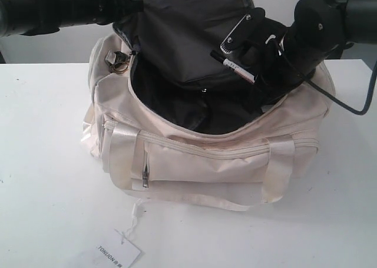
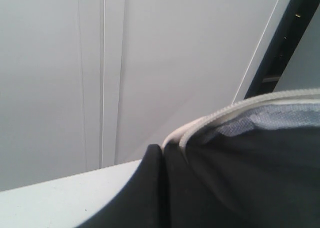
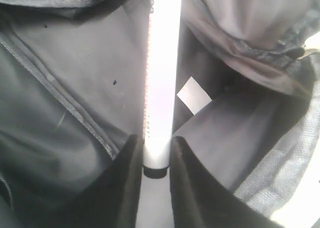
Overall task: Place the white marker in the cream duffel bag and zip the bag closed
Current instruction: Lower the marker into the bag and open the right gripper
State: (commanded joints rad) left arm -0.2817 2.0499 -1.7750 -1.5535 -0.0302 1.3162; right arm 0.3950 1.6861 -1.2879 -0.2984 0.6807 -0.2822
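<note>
The cream duffel bag (image 1: 206, 162) sits on the white table, its top zipper open and the black lining (image 1: 194, 112) showing. My left gripper (image 1: 126, 6) is shut on the bag's top flap (image 1: 188, 32) and holds it raised behind the opening. In the left wrist view one dark finger (image 2: 142, 188) presses against the flap's black lining (image 2: 240, 178) under its cream zipper edge (image 2: 240, 106). My right gripper (image 1: 252, 68) hangs over the right side of the opening, shut on the white marker (image 1: 235, 65). The right wrist view has the marker (image 3: 161, 77) clamped at its dark end by the gripper (image 3: 156, 155), pointing into the bag.
A white paper tag (image 1: 118, 253) on a string lies on the table (image 1: 47, 162) in front of the bag. A metal ring and clasp (image 1: 118, 62) hang at the bag's left end. A black cable (image 1: 359, 103) loops off the right arm. A small white label (image 3: 194, 95) is sewn inside.
</note>
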